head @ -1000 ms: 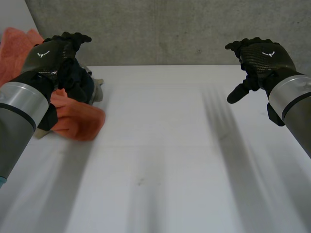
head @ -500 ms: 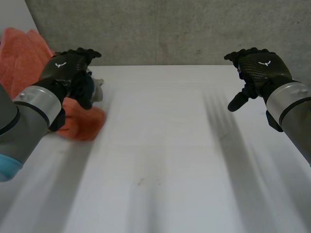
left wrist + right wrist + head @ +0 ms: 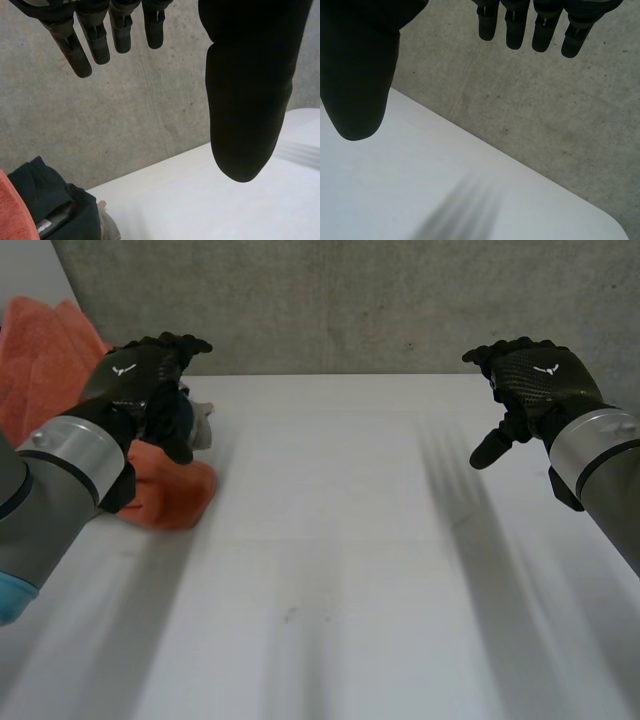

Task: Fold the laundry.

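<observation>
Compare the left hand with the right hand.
The left hand hangs over the laundry, above the orange cloth and the dark garment. The right hand hangs over bare table. In the head view the left hand's thumb lies in front of clothing, while the right hand's thumb stands out against the white tabletop. Both hands are open, with relaxed fingers, and hold nothing.

An orange cloth is lying crumpled at the far left of the desk, mounding higher toward the far left. A dark garment is bunching against its right side, and a pale grey piece is poking out just right of that.
</observation>
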